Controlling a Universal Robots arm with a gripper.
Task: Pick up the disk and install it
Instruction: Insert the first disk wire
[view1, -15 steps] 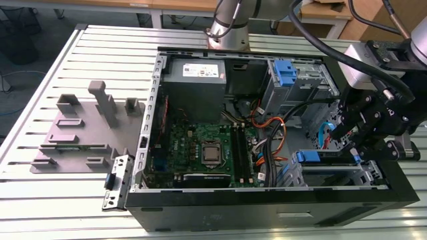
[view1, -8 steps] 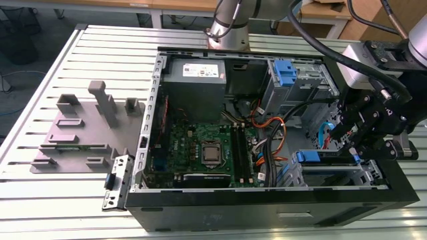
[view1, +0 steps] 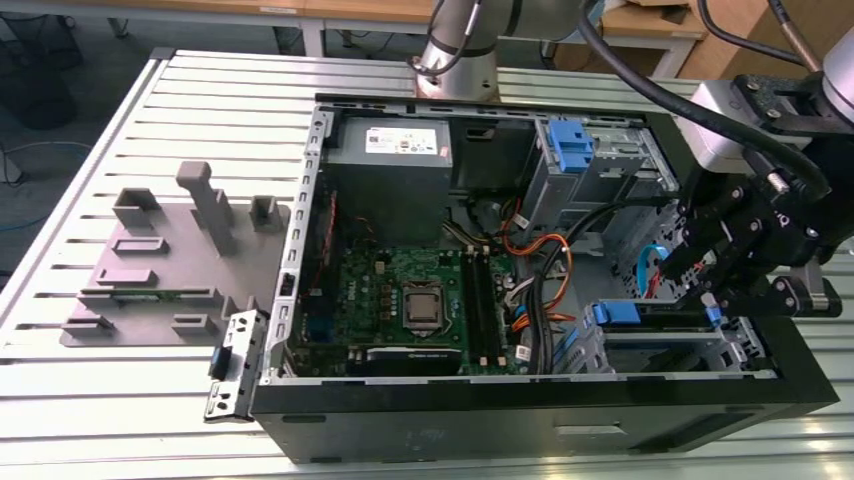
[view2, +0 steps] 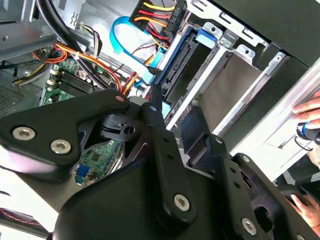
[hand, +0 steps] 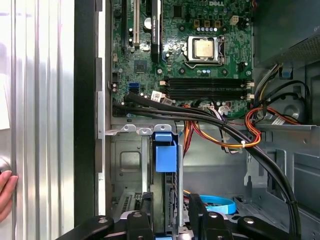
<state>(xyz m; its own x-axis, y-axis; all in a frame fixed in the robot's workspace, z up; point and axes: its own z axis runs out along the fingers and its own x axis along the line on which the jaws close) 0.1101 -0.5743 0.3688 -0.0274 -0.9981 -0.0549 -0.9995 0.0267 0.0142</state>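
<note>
In the drive cage at the corner of the case (view1: 534, 425) on the exterior view's right, the disk (view1: 661, 318) stands on edge. Its long axis runs along the case wall nearest that camera, blue tab end toward the motherboard (view1: 414, 300). At its other end the pincer (view1: 717, 305) seems part open, not closed on it. I judge it stiff, fairly heavy and shock-sensitive, best held by its side rails.

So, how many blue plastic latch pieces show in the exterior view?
3. One blue plastic latch piece stands to the exterior view's right of the grey power-supply box; the other two sit near the black gripper. Others may be hidden.
</note>
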